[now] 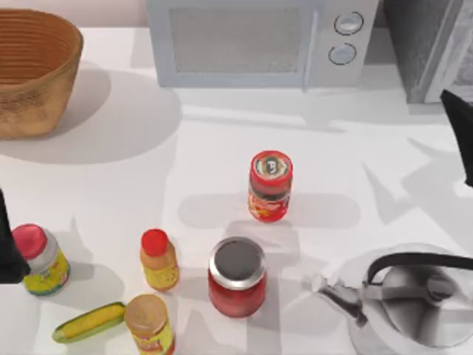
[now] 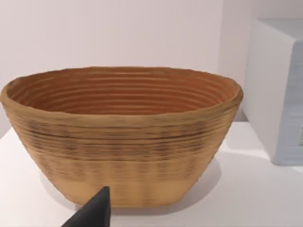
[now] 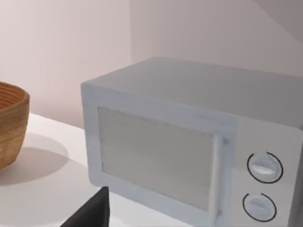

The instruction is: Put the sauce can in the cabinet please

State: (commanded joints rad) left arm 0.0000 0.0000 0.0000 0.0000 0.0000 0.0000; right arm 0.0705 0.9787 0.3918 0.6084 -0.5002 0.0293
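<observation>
While the sauce can stood upright near the middle of the white desk, nothing touched it. Its red label carried yellow-orange print that I could not read, and its red-rimmed top had a silver-grey centre with a dark mark. The cabinet, dark grey and speckled with a pale framed door panel, sat at the far right corner, well apart from the can.

My left end effector was a dark shape at the desk's left edge, and my right end effector a dark shape at the right edge, below the cabinet. I could not tell whether either was wide or narrow. A dark tip of each showed in its own wrist view.

Beside the cabinet stood a light grey microwave with two round knobs and a mesh-patterned door. A woven basket filled the far left corner. Nearer the front were a red jar with a plain grey metal lid, a yellow bottle with a red cap, a jar with a red lid and a yellow-green label, a tan-lidded can with a yellow and red label, and a corn cob lying flat. No writing on these was legible. A metal kettle with a black handle sat at the front right. Behind the desk rose a plain pale wall.
</observation>
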